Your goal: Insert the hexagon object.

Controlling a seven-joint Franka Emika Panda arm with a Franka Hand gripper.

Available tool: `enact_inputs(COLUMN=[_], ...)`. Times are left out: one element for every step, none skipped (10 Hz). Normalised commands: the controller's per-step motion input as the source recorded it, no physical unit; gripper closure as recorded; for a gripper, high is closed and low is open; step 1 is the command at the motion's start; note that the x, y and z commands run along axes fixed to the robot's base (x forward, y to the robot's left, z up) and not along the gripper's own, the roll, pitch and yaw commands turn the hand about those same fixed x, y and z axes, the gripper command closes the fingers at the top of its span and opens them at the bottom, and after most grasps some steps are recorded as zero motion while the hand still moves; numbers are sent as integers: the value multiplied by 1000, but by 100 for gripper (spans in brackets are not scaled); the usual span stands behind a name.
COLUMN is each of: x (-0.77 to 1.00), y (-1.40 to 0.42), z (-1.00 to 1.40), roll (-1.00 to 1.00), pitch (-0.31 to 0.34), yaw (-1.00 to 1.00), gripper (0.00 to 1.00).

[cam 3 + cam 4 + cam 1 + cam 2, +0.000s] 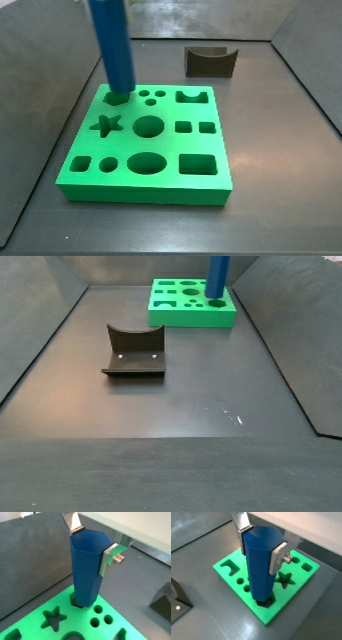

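Note:
The hexagon object [85, 569], a long blue faceted rod, stands upright between my gripper's [93, 544] silver fingers [107, 561]. The gripper is shut on its upper end, one plate on each side, as both wrist views show [261, 549]. The rod's [259, 572] lower end is still above a dark hole at a corner of the green board [271, 614]. In both side views the rod [112, 45] [218, 278] hangs just above the board's [147, 190] [194, 318] corner hole. The gripper itself is out of both side views.
The board has other cutouts: a star [107, 125], round holes [148, 126] and square holes [197, 164]. The dark fixture with a curved notch [210, 62] [134, 353] stands on the grey floor apart from the board. Grey walls enclose the floor.

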Motion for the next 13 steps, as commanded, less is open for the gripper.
enact_inputs(x=[-283, -283, 0, 203, 460, 657, 669, 300, -51, -314, -554, -391, -206], y=[-20, 0, 0, 0, 0, 0, 0, 57, 109, 60, 0, 0, -103], z=[-200, -234, -354, -397, -400, -380, -371, -360, -443, -569, -471, -237, -151], roll=[-93, -81, -69, -37, -57, -54, -36, -14, -11, -14, 0, 0, -19], pitch=[-80, -79, -27, 0, 0, 26, 66, 0, -113, -300, -277, -200, -140], yaw=[0, -97, -111, -117, -163, -229, -271, -254, -14, 0, 37, 126, 171], gripper=[100, 100, 100, 100, 100, 100, 100, 100, 100, 100, 100, 100, 100])
